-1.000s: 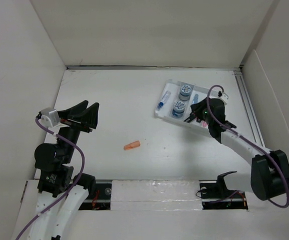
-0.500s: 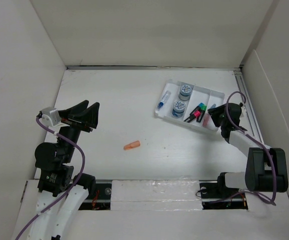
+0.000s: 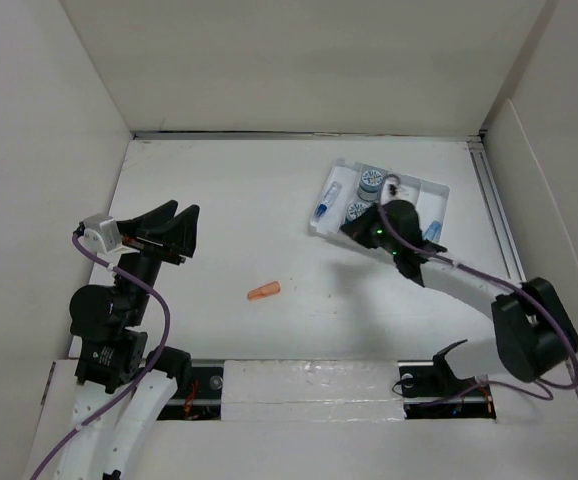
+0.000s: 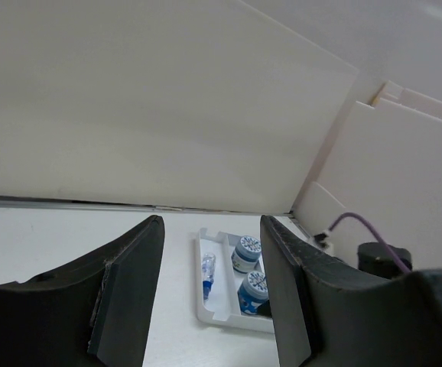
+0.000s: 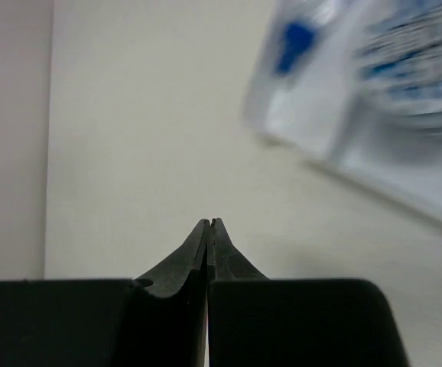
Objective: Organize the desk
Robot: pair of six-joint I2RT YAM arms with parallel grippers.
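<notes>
Right wrist view: the right gripper [image 5: 209,223] has its fingers [image 5: 167,267] pressed tip to tip, nothing seen between them, at the near edge of the small white ribbed compartment tray [image 3: 429,195]. The large flat white matte desk [image 3: 219,190] lies beneath. A small orange tapered piece [image 3: 264,292] lies loose mid-desk, well apart. Probably next: part the fingers before descending, straddling its narrow width. The left gripper [image 4: 209,229] stands half open.

Two round blue-lidded jars [image 3: 369,181] sit in one white ribbed tray [image 3: 431,190], just beyond the right gripper [image 5: 209,223]. One blue-tipped tube [image 3: 325,206] lies in the same tray, near that gripper's tips. One small orange piece [image 3: 264,292] lies alone, between the right gripper and the left gripper [image 4: 210,229]. Two arms, two grippers.
</notes>
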